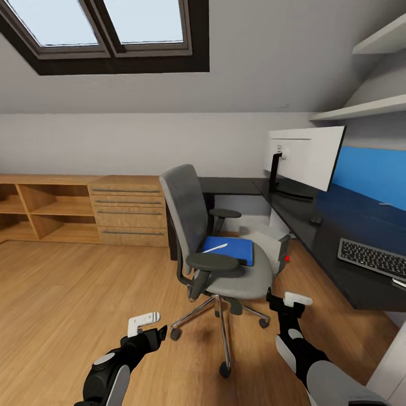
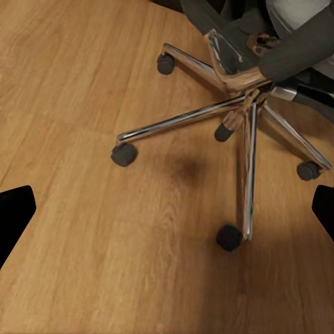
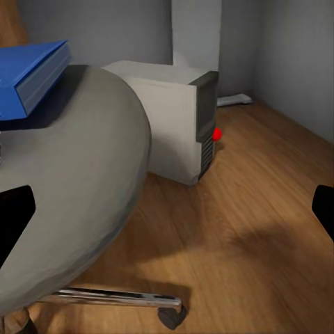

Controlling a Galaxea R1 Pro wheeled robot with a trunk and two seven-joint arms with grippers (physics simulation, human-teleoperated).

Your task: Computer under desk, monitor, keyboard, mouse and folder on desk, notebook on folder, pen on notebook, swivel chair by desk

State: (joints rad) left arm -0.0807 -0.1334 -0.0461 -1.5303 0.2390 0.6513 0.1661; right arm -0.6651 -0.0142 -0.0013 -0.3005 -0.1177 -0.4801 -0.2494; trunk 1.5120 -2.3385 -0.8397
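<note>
Nearest, at 7 o'clock in the head view, left gripper [image 1: 148, 326] low over the wood floor [image 1: 67, 293], jaws spread wide with nothing between them; in the left wrist view only dark fingertips [image 2: 15, 212] at the frame edges, chrome star base [image 2: 240, 104] beyond. Right gripper [image 1: 286, 301] at 5 o'clock, close beside the seat edge of the swivel chair [image 1: 208, 242], jaws likewise wide apart and empty. Blue folder [image 1: 231, 250] flat on the seat, partly hidden by the near armrest, thin white pen [image 1: 215, 247] lying across it; notebook not made out. Computer [image 3: 177, 125] on the floor at 3 o'clock of the chair, mostly screened by the seat in the head view, red light on its front, partly under the table [image 1: 338, 248]. Monitor [image 1: 304, 155] upright on the table, white back showing, screen face turned away. Keyboard [image 1: 372, 258] near the right frame edge. Small dark lump, perhaps the mouse [image 1: 316, 220], between monitor and keyboard, too small to tell
</note>
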